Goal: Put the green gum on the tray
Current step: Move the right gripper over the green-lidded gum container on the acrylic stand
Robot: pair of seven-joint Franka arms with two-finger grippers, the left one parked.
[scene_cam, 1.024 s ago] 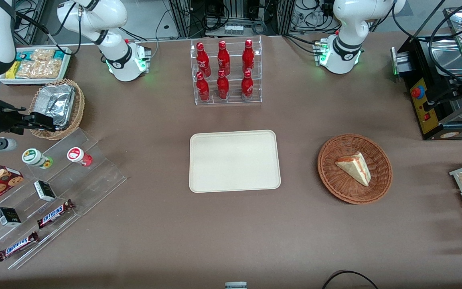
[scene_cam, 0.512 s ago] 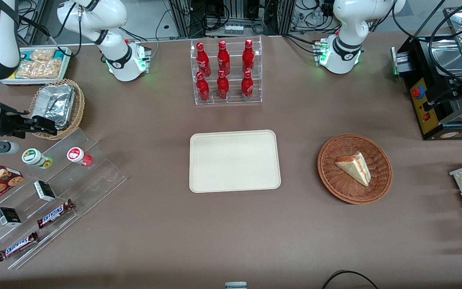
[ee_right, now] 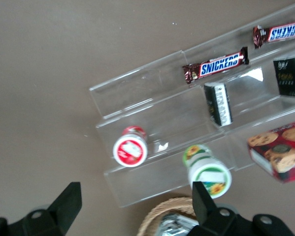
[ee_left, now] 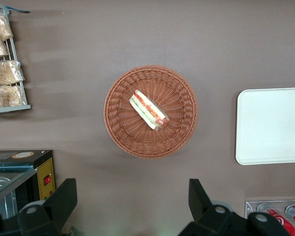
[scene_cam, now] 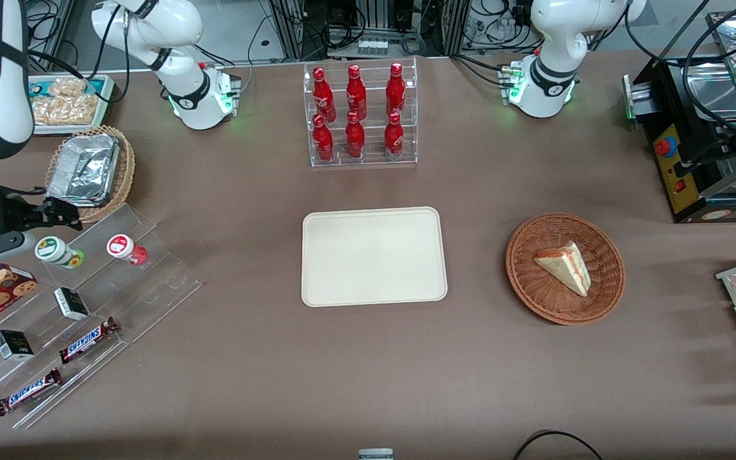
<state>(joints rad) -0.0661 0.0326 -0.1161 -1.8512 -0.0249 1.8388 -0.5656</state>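
Gripper wide open, empty, above green gum on acrylic rack; tray bare.

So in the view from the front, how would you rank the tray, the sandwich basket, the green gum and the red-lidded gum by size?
Largest to smallest:
1. tray
2. sandwich basket
3. green gum and red-lidded gum, which look alike in size.
The gripper, fingers open, hovers by the green gum.
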